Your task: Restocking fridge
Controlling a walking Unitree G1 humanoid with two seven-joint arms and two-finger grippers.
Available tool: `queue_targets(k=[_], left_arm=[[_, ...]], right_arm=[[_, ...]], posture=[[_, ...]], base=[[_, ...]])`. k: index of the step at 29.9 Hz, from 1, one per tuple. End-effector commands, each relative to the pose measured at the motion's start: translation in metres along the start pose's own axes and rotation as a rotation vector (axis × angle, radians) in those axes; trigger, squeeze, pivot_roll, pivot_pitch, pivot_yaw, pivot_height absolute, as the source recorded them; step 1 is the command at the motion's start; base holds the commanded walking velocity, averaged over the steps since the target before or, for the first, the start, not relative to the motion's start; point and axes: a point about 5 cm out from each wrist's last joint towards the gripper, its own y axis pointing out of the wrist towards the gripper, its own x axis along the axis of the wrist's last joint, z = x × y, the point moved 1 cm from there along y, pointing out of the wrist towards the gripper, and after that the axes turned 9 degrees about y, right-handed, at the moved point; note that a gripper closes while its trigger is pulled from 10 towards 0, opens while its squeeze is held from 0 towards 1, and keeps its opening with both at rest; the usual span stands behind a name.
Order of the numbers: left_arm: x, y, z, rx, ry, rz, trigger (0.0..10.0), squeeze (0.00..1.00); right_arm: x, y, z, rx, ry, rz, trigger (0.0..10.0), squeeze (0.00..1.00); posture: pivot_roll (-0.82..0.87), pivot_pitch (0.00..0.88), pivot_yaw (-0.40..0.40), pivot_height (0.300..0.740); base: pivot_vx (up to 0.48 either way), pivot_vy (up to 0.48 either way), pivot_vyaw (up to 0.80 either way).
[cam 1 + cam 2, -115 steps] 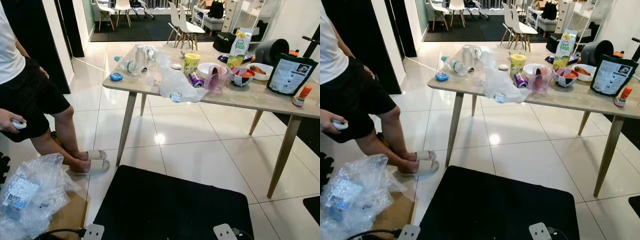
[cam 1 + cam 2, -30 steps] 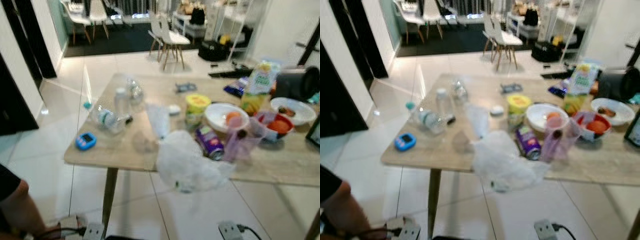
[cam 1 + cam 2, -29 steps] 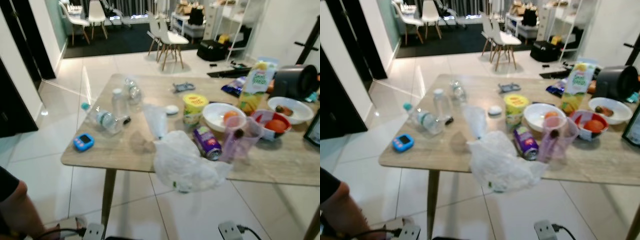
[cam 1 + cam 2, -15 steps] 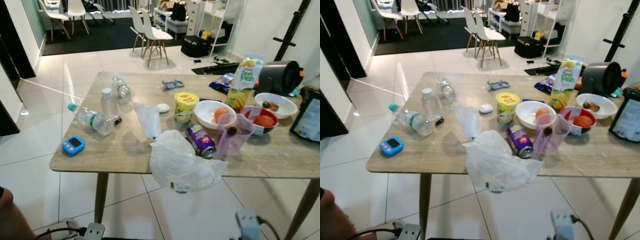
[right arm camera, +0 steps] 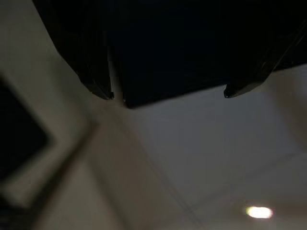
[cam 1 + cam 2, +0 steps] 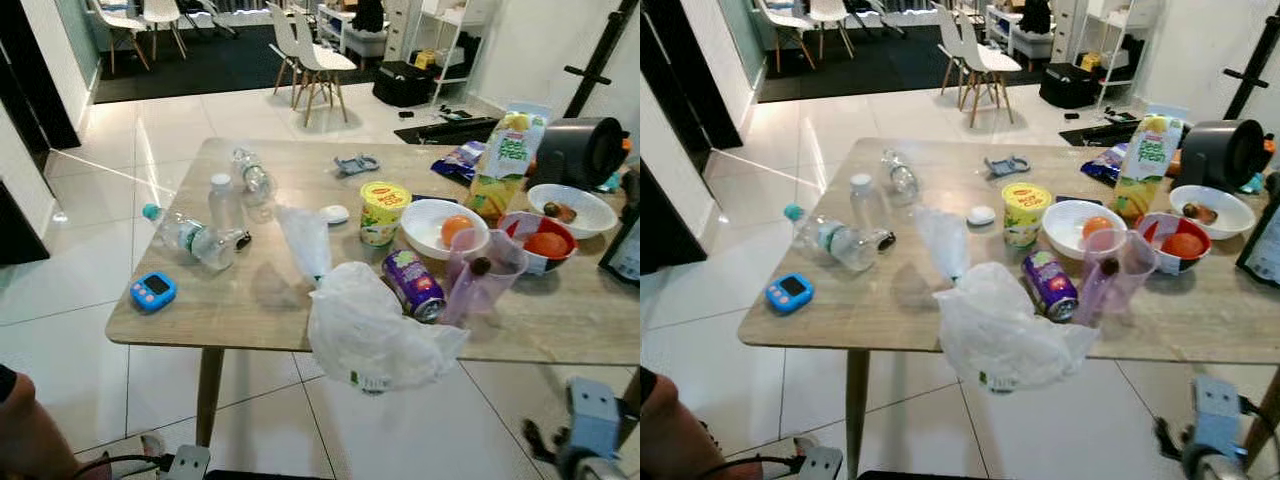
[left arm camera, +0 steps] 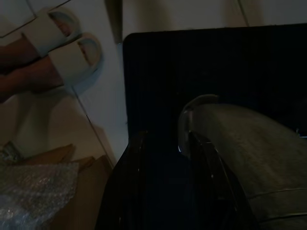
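A wooden table (image 6: 250,300) stands before me with groceries on it: a purple can (image 6: 413,284) lying down, a yellow tub (image 6: 384,212), a juice carton (image 6: 505,165), a white bowl (image 6: 432,232) holding an orange, and a red bowl (image 6: 545,243). Water bottles (image 6: 195,238) lie and stand at its left part. A crumpled clear plastic bag (image 6: 365,335) hangs over the near edge. My right arm (image 6: 592,425) rises at the lower right, short of the table. In its wrist view the right gripper (image 5: 168,93) is open over bare floor tiles. My left arm (image 6: 187,463) hangs idle, low at the left.
A blue timer (image 6: 153,291) lies at the table's left corner and a pink jug (image 6: 480,280) beside the can. A black appliance (image 6: 585,152) sits far right. A person's knee (image 6: 25,435) is at my left, sandalled feet (image 7: 62,48) by a black mat (image 7: 201,72). White chairs (image 6: 315,55) stand beyond.
The camera has come much closer to the table, so the whole picture shifted. My right arm has risen into the lower right corner. The table's items have not moved.
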Motion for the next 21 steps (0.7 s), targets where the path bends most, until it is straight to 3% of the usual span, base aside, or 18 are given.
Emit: queue_targets(k=[1,2,3,5,7,11,12,13,14,15,18,19,20,21], left_arm=[[-0.007,-0.001,-0.004,-0.017,0.001,0.025,10.0,0.0],[-0.007,-0.001,-0.004,-0.016,0.001,0.024,10.0,0.0],[-0.007,-0.001,-0.004,-0.017,0.001,0.024,10.0,0.0],[-0.007,-0.001,-0.004,-0.018,0.003,0.024,10.0,0.0],[-0.007,-0.001,-0.004,-0.018,0.003,0.024,10.0,0.0],[-0.006,-0.001,-0.003,-0.02,0.005,0.024,10.0,0.0],[-0.006,-0.001,-0.003,-0.02,0.005,0.024,10.0,0.0],[-0.006,-0.001,-0.003,-0.02,0.005,0.024,10.0,0.0],[-0.006,-0.001,-0.003,-0.019,0.004,0.023,10.0,0.0],[-0.006,-0.001,-0.003,-0.019,0.004,0.023,10.0,0.0],[-0.006,-0.001,-0.003,-0.019,0.002,0.022,10.0,0.0],[-0.006,-0.001,-0.003,-0.02,0.002,0.023,10.0,0.0],[-0.006,-0.001,-0.003,-0.02,0.002,0.023,10.0,0.0],[-0.006,-0.001,-0.003,-0.021,0.002,0.024,10.0,0.0]], right_arm=[[-0.005,-0.002,-0.01,-0.065,0.006,0.021,10.0,1.0],[-0.001,-0.003,-0.021,-0.134,0.016,-0.001,10.0,0.12],[0.008,-0.005,-0.034,-0.223,0.05,-0.047,10.0,0.0],[0.023,-0.008,-0.05,-0.322,0.115,-0.123,10.0,0.0],[0.028,-0.009,-0.054,-0.342,0.142,-0.149,10.0,0.0],[0.068,-0.014,-0.073,-0.365,0.528,-0.368,10.0,0.0],[0.073,-0.014,-0.074,-0.346,0.591,-0.401,10.0,0.0],[0.073,-0.014,-0.074,-0.346,0.591,-0.401,10.0,0.0],[0.087,-0.014,-0.071,-0.258,0.69,-0.466,10.0,0.0],[0.087,-0.014,-0.071,-0.258,0.69,-0.466,10.0,0.0],[0.142,-0.019,-0.055,0.159,0.941,-0.711,10.0,0.0],[0.156,-0.023,-0.05,0.285,0.969,-0.771,10.0,0.0],[0.156,-0.023,-0.05,0.285,0.969,-0.771,10.0,0.0],[0.167,-0.026,-0.044,0.394,0.978,-0.81,10.0,0.0]], posture=[[0.08,0.0,-0.026,0.74],[0.08,0.0,-0.025,0.74],[0.09,0.0,-0.024,0.74],[0.08,0.0,-0.023,0.74],[0.08,0.0,-0.023,0.74],[0.09,0.0,-0.021,0.74],[0.09,0.0,-0.021,0.74],[0.09,0.0,-0.021,0.74],[0.09,0.0,-0.021,0.74],[0.09,0.0,-0.021,0.74],[0.09,0.0,-0.021,0.74],[0.08,0.0,-0.021,0.74],[0.08,0.0,-0.021,0.74],[0.08,0.0,-0.021,0.74]], base=[[0.0,0.0,0.0],[0.0,0.0,0.0],[0.0,0.0,0.0],[0.0,0.0,0.0],[0.0,0.0,0.0],[0.0,0.0,0.0],[0.0,0.0,0.0],[0.0,0.0,0.0],[0.0,0.0,0.0],[0.0,0.0,0.0],[0.0,0.0,0.0],[0.0,0.0,0.0],[0.0,0.0,0.0],[0.0,0.0,0.0]])
